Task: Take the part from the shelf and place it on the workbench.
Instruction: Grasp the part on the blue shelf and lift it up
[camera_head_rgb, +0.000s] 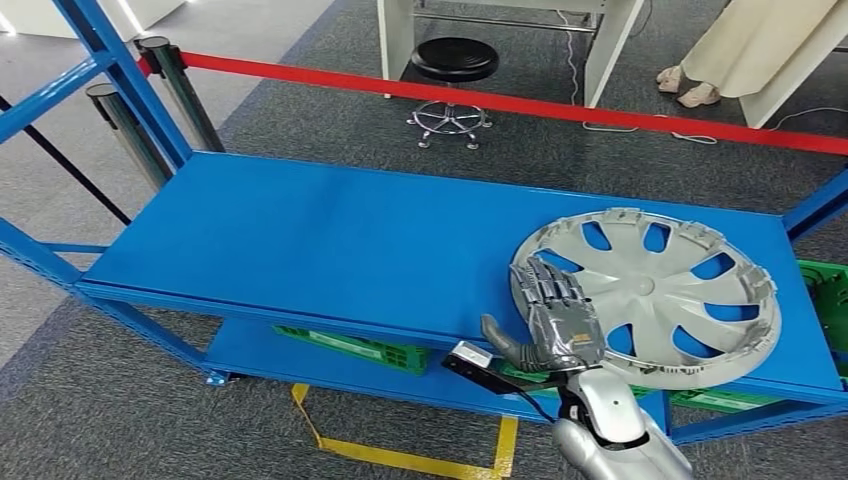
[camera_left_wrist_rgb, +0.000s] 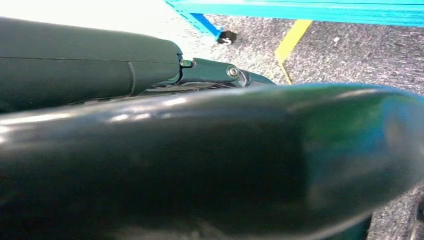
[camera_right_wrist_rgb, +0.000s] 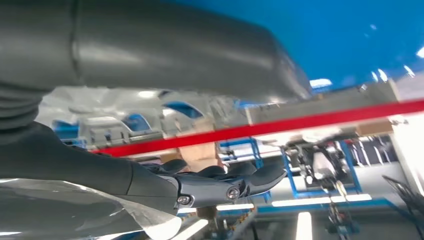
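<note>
Right hand (camera_head_rgb: 558, 315) atop hubcap (camera_head_rgb: 660, 295) (near rim)

Shelf: blue metal shelf (camera_head_rgb: 300, 240) with a wide flat top deck and a lower deck.
On top deck: grey wheel cover (camera_head_rgb: 660, 290) lying flat near the right end.
Lower deck: green crates (camera_head_rgb: 350, 345).
Floor: grey carpet (camera_head_rgb: 100, 400), yellow tape (camera_head_rgb: 400, 458).

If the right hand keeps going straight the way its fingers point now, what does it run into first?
The right hand already lies over the near rim of the silver wheel cover on the blue shelf. Its fingers point to the back and slightly left, so it would likely slide across the cover's left rim; contact height is unclear.
</note>
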